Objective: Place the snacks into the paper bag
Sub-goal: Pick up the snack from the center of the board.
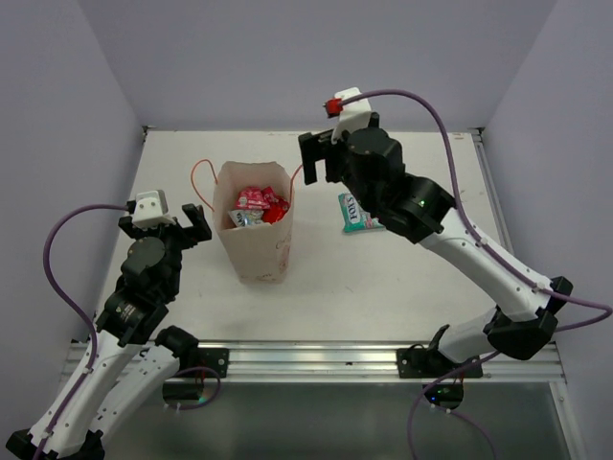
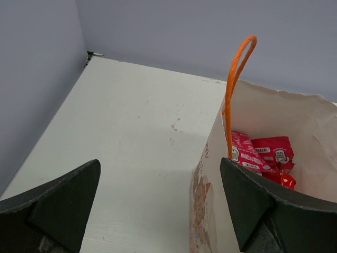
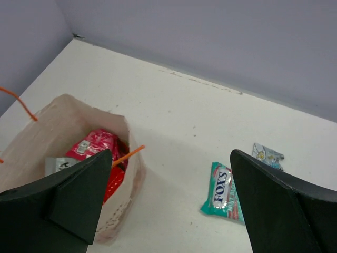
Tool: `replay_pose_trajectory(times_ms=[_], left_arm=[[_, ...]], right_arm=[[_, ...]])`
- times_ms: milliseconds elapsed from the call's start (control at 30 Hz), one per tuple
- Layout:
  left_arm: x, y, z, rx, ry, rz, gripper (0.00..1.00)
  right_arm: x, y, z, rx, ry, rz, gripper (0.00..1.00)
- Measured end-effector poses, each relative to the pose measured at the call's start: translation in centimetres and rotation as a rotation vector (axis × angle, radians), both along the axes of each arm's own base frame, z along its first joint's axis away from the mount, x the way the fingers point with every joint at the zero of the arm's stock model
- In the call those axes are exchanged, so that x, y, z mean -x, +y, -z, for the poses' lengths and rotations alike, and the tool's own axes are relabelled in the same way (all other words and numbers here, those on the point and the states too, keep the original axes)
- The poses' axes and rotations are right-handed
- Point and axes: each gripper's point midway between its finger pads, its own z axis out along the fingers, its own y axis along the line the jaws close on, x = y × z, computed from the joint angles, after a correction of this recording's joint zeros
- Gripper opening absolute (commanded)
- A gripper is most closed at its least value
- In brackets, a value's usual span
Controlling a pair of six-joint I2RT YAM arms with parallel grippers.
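L claw [image 1: 165, 228] & R claw [image 1: 321, 158] both wide, empty, either side of paper bag [image 1: 257, 254] w/ snacks [image 1: 257, 203]

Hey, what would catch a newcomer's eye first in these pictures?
The cream paper bag standing upright left of the middle of the table, with red snack packets showing in its open mouth. Next, the teal FOX'S packet lying flat on the table to the bag's right, not yet bagged.
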Motion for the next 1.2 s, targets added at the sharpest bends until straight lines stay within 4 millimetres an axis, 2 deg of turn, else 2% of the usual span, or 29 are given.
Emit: replay_pose_trajectory(times_ms=[167, 300, 733, 900, 1200], left_arm=[[0.0, 0.0, 0.0, 0.0, 0.0, 0.0, 1.0], [0.0, 0.0, 0.0, 0.0, 0.0, 0.003, 1.0], [0.0, -0.1, 0.0, 0.001, 0.0, 0.007, 1.0], [0.0, -0.1, 0.0, 0.001, 0.0, 0.007, 1.0], [0.0, -0.1, -0.1, 0.002, -0.002, 0.008, 1.0]], right_arm=[[-2.2, -5.3, 1.1, -0.04, 0.028, 0.112, 0.99], [-3.7, -8.7, 2.3, -0.061, 0.054, 0.192, 0.99], [-8.3, -17.0, 9.1, -0.184, 0.215, 0.399, 0.98], [-10.8, -19.7, 13.3, -0.26, 0.305, 0.47, 0.97], [-14.4, -21.1, 22.8, -0.293, 0.512, 0.513, 0.96]])
